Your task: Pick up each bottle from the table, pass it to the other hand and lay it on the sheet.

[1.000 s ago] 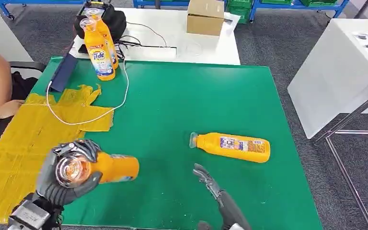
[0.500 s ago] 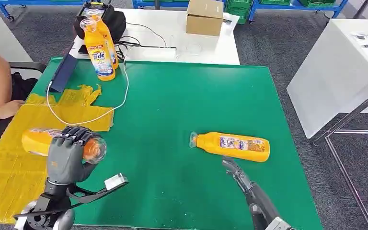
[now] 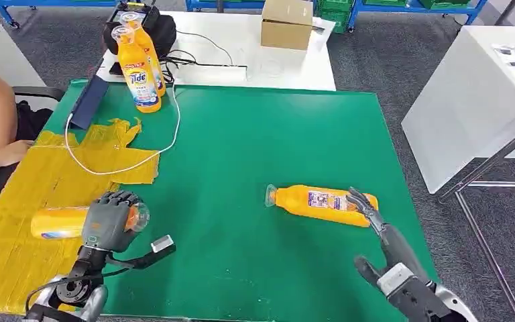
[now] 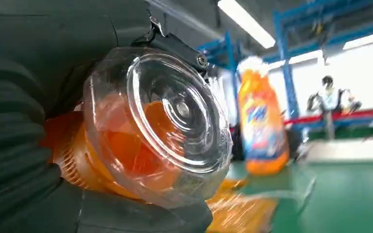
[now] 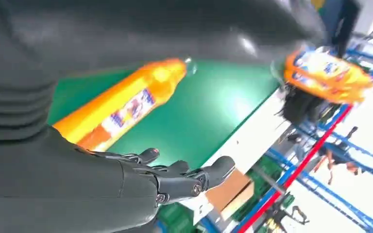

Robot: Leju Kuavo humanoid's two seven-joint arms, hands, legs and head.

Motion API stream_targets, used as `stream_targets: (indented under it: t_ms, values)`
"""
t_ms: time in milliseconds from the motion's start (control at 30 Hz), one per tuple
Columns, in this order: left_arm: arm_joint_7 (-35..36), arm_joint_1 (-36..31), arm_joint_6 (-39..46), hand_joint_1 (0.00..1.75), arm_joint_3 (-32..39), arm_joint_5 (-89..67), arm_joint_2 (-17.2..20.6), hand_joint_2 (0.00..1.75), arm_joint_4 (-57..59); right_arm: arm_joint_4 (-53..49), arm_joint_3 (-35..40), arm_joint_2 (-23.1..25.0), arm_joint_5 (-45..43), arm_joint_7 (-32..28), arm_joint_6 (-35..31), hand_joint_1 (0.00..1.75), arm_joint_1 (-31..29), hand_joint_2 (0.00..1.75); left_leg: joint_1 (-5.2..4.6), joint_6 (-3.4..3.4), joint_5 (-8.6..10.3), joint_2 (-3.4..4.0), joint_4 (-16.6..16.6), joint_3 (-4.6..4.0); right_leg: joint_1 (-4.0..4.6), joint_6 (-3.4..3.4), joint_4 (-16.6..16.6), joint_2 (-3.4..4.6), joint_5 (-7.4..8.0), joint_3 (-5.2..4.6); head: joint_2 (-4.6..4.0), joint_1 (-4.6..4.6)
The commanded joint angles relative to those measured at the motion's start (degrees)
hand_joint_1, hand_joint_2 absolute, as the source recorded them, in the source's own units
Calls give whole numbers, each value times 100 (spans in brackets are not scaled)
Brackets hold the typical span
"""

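Left hand (image 3: 109, 220) clamped on bottle (image 3: 57, 222), lying on yellow sheet (image 3: 13, 201) near table's (image 3: 241, 161) left edge. Right hand (image 3: 369, 211), fingers apart, over second bottle (image 3: 315, 201) near right edge.

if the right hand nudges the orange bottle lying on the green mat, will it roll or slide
The orange bottle lies on its side, so it would probably roll if pushed across its length. Its glossy plastic looks slippery under the right hand. It looks full, so likely heavy for its size.

Green table (image 3: 255, 147) bears yellow sheet (image 3: 33, 181); lying bottle (image 3: 322, 204); upright bottles (image 3: 137, 67).
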Motion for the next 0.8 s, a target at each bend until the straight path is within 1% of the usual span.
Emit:
stream_targets:
  t_ms: [33, 67, 100, 133, 167, 200, 233, 267, 300, 333, 367, 400, 433, 467, 500, 533, 600, 633, 667, 700, 733, 767, 800]
  values:
    - [659, -1060, -226, 0, -275, -50, 338, 175, 2200, 1416, -28, 113, 1833, 400, -91, 0, -1065, 175, 0, 16, 11, 11, -26, 29, 7, -36, -27, 3, 12, 30, 0, 2]
    - [680, -1128, -192, 0, -356, -50, 383, 175, 2259, 1572, -13, -2, 1935, 467, -32, 0, -1141, 175, 3, 12, 6, 17, -15, 23, 8, -25, -18, 11, 10, 23, 0, 2]
    - [678, -1157, -215, 0, -348, -50, 377, 175, 2290, 1669, -32, -54, 1979, 515, 1, 0, -1176, 175, 0, 16, 8, 21, -19, 22, 8, -32, -19, 14, 12, 26, 0, 0]
    - [676, -1226, -257, 0, -354, -50, 365, 175, 2338, 1884, -90, -154, 1991, 568, 83, 0, -1244, 175, 3, 11, 5, 13, -11, 17, 8, -15, -14, 9, 12, 65, 0, 0]
    - [719, -1316, -292, 0, -431, -50, 348, 175, 2417, 2063, -89, -262, 2039, 624, 190, 0, -1311, 175, -1, 13, 12, 11, -15, 21, 6, -18, -18, 5, 15, 73, 0, 0]
    - [741, -1469, -376, 0, -409, -50, 241, 175, 2589, 2321, -59, -259, 2301, 811, 252, 0, -1486, 175, 2, 11, 13, -2, -4, 11, 6, -7, -10, -4, 12, 69, 0, 0]
    - [775, -1551, -407, 0, -458, -50, 196, 175, 2652, 2502, -38, -237, 2349, 745, 244, 0, -1604, 175, 0, 16, 15, -4, -9, 16, 5, -15, -15, -8, 12, 73, 0, 0]
    - [786, -1569, -416, 0, -471, -50, 182, 175, 2660, 2532, -27, -222, 2354, 738, 242, 0, -1635, 175, 2, 14, 17, -11, -6, 13, 5, -10, -14, -13, 15, 65, 0, 0]
    - [786, -1569, -416, 0, -471, -50, 182, 175, 2660, 2532, -27, -222, 2354, 738, 242, 0, -1635, 175, 0, 18, 20, -7, -11, 16, 5, -17, -18, -11, 18, 62, 0, 0]
    - [802, -1567, -410, 0, -481, -50, 181, 175, 2672, 2512, -14, -208, 2355, 736, 242, 0, -1626, 175, 0, 12, 17, -2, -7, 9, 4, -10, -11, -4, 17, 52, 0, 2]
    - [842, -1596, -459, 0, -535, -50, 189, 175, 2723, 2569, 80, -271, 2528, 838, 283, 0, -1691, 175, -4, 17, 20, 0, -12, 11, 2, -18, -13, -5, 18, 59, 0, 0]
    - [848, -1665, -518, 0, -585, -50, 167, 175, 2776, 2765, 147, -261, 2628, 946, 365, 0, -1861, 175, -6, 21, 23, -1, -12, 8, 0, -14, -13, -6, 18, 66, 0, 2]
    - [764, -1764, -549, 0, -594, -50, 98, 175, 2865, 3147, 281, -237, 2723, 1013, 474, 0, -2182, 175, -9, 25, 24, 4, -15, 11, -1, -19, -14, -2, 20, 68, 0, 0]
    - [665, -1835, -544, 0, -560, -39, 28, 175, 2950, 3457, 389, -222, 2753, 1023, 546, 0, -2417, 175, -8, 21, 22, 7, -10, 7, -1, -11, -11, 3, 21, 65, 0, 0]
    - [513, -1886, -544, 0, -507, 18, -48, 175, 2995, 3741, 475, -193, 2766, 1023, 579, 0, -2606, 175, -8, 26, 25, 12, -15, 13, 1, -19, -16, 6, 24, 70, 0, 0]
    - [249, -1924, -552, 0, -406, 186, -153, 175, 3021, 4005, 588, -175, 2775, 1014, 588, 0, -2747, 175, -5, 21, 24, 9, -8, 5, 2, -6, -12, 7, 25, 65, 0, -2]
    - [-361, -1883, -614, 0, -221, 756, -285, 175, 2836, 4186, 697, -142, 2871, 1040, 518, 0, -2742, 175, -3, 23, 26, 8, -9, 8, 4, -6, -16, 6, 27, 69, 0, 0]
    - [-889, -1809, -736, 0, -91, 1335, -368, 175, 2555, 4231, 735, -113, 2998, 1102, 394, 0, -2678, 175, -5, 23, 28, 0, -7, 5, 0, 2, -12, -2, 25, 67, 0, 0]
    - [-1359, -1745, -1043, 0, 36, 1954, -420, 175, 2294, 4253, 736, -77, 3087, 1122, 327, 0, -2636, 175, -6, 27, 31, -4, -11, 6, 0, -6, -18, -8, 26, 72, 0, 2]
    - [-1469, -1719, -1540, 0, 158, 2515, -495, 175, 2055, 4261, 694, 1, 3150, 1176, 256, 0, -2572, 175, -3, 26, 29, -11, -7, 2, 2, -3, -16, -14, 23, 72, 0, 0]
    - [-1347, -1684, -1736, 0, 41, 2615, -445, 175, 1771, 4248, 676, 32, 3176, 1182, 232, 0, -2519, 175, -2, 21, 27, -13, 2, -6, 0, 7, -7, -14, 21, 63, 0, 0]
    - [-1302, -1683, -1785, 0, 7, 2640, -434, 175, 1704, 4241, 679, 36, 3185, 1182, 225, 0, -2497, 175, -7, 28, 28, -17, -4, -2, -1, -6, -13, -21, 20, 71, 0, 2]
    - [-1275, -1683, -1817, 0, -16, 2658, -423, 175, 1665, 4227, 679, 37, 3189, 1182, 219, 0, -2482, 175, -9, 27, 27, -21, 0, -6, -4, -4, -8, -24, 19, 67, 0, 0]
